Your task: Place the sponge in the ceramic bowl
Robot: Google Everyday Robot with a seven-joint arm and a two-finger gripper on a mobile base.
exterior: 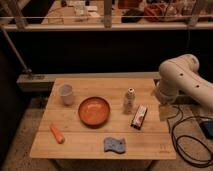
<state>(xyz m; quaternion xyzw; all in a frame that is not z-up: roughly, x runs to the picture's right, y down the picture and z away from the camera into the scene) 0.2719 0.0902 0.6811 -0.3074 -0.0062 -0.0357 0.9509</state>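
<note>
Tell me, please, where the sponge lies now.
In the camera view, the sponge lies near the front edge of the table, just right of centre, in front of the ceramic bowl. The tool hangs at the table's right edge, apart from it.

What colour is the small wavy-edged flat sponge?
Blue-grey sponge, camera view; gripper is at the right edge of the wooden table.

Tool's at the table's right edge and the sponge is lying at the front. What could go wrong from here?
1. The sponge lies flat close to the table's front edge, so a glancing grasp might push it off.
2. The white bottle and dark packet stand between the tool and the ceramic bowl. A low sweep across could topple them.
</note>
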